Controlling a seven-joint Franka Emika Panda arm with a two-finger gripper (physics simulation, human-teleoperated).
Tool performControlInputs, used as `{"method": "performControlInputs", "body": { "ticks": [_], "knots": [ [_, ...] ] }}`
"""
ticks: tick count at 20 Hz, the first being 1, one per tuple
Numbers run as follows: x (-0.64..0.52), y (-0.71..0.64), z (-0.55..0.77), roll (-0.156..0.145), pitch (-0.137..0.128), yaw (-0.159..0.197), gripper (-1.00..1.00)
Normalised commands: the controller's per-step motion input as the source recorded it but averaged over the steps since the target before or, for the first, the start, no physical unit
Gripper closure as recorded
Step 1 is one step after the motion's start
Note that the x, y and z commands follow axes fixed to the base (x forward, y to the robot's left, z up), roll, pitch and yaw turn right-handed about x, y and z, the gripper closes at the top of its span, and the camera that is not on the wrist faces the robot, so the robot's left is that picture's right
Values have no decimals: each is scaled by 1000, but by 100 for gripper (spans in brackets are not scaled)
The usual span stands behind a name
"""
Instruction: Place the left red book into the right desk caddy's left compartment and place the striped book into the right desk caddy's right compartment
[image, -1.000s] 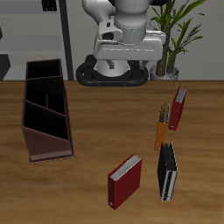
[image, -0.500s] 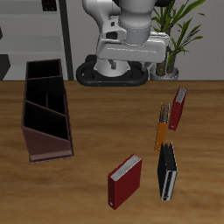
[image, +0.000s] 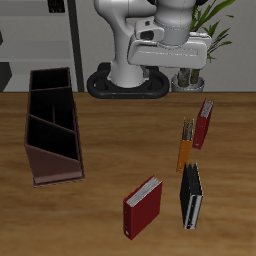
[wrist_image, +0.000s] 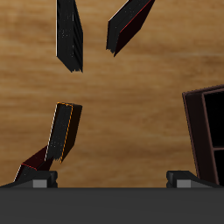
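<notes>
From the front, the arm had swung away from above the middle of the desk toward the side where the books lay, its gripper now high above the back of the desk and close to the potted plant. That shift suggested the approach to the first book was only beginning. The left red book lay far back beside the orange book, the striped book nearer the front edge, and the brighter red book beside it. The right desk caddy sat well apart from all of them, with its left compartment and right compartment both empty, so neither placement was done.

In the wrist camera, the striped book, the brighter red book and the orange book showed on bare wood, with a corner of the caddy at the edge. Only the finger bases showed, set wide apart with nothing between them, so the jaws looked open
</notes>
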Motion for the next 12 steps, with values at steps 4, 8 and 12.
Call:
{"method": "performControlInputs", "body": {
  "ticks": [4,8,12],
  "knots": [
    [33,195,-69,18,-20,37,-100],
    [132,164,-147,-7,-3,-19,-100],
    [24,140,-181,16,19,0,-100]
  ]
}}
